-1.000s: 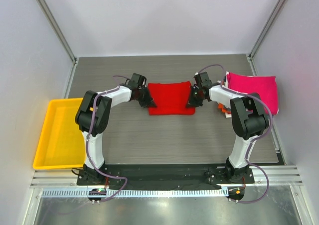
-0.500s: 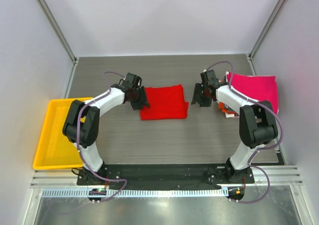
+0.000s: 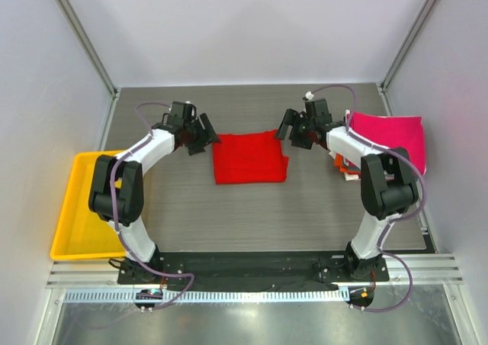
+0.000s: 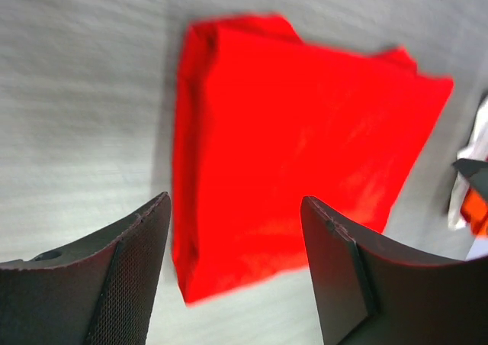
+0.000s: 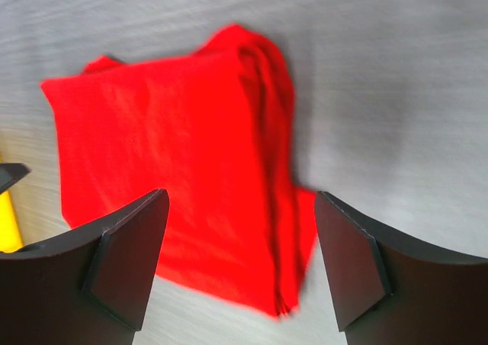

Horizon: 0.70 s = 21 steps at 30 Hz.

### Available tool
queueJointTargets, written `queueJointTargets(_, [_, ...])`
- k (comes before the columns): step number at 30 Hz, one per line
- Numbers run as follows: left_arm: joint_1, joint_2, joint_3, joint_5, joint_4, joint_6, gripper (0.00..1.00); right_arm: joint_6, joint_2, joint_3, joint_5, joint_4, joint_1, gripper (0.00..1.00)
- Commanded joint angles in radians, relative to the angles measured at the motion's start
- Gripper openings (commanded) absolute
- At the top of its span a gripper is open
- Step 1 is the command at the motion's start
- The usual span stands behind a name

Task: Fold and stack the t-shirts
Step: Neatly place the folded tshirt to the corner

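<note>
A: How far along does this look to you?

B: Most of the way, I'd say. The red t-shirt [image 3: 249, 158] lies folded into a squarish packet on the table [image 3: 252, 215], flat, with nothing gripping it.

A: And the arms?

B: The left hand [image 3: 204, 139] hangs just off the red t-shirt's left edge, and the right hand [image 3: 290, 130] is just off its far right corner. Both are spread wide and both are empty. From each wrist you see the fingers [image 4: 126, 284] parted, with red cloth and table beyond them.

A: Is the fold tidy?

B: Fairly. The layers along the right edge show as loose ridges, but it reads as folded to me.

A: So what's left?

B: The stacking. To the right of the red t-shirt, near but not touching, sits the pink t-shirt [image 3: 389, 139], folded, with a bit of orange and white cloth [image 3: 341, 166] peeking out beneath it. I'd guess the red one has to go on top of the pink one — it isn't there yet.

A: And the yellow tray [image 3: 84, 207]?

B: Well off to the red t-shirt's left — no part in this, by my reckoning.
</note>
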<state>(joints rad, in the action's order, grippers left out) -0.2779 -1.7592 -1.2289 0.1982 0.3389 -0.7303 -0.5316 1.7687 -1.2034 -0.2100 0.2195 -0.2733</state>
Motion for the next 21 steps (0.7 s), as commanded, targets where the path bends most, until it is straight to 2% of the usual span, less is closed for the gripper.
queueJointTargets(1, [0.016, -0.046, -0.006, 0.023, -0.092, -0.015, 0.71, -0.060, 0.106, -0.056, -0.094, -0.137, -0.003, 0.82])
queueJointTargets(7, [0.020, -0.147, -0.063, 0.027, -0.104, -0.011, 0.71, -0.074, 0.231, -0.117, -0.130, -0.172, -0.003, 0.79])
queueJointTargets(10, [0.023, -0.186, -0.081, 0.035, -0.115, -0.014, 0.67, -0.082, 0.259, -0.130, -0.138, -0.183, -0.004, 0.76])
queueJointTargets(14, [0.023, -0.229, -0.104, 0.044, -0.118, -0.018, 0.58, -0.079, 0.285, -0.127, -0.140, -0.195, -0.004, 0.72])
queueJointTargets(17, [0.025, -0.263, -0.124, 0.041, -0.123, -0.024, 0.56, -0.074, 0.308, -0.136, -0.140, -0.197, -0.004, 0.68])
queueJointTargets(21, [0.025, -0.296, -0.150, 0.021, -0.126, -0.029, 0.55, -0.065, 0.328, -0.145, -0.112, -0.197, -0.004, 0.67])
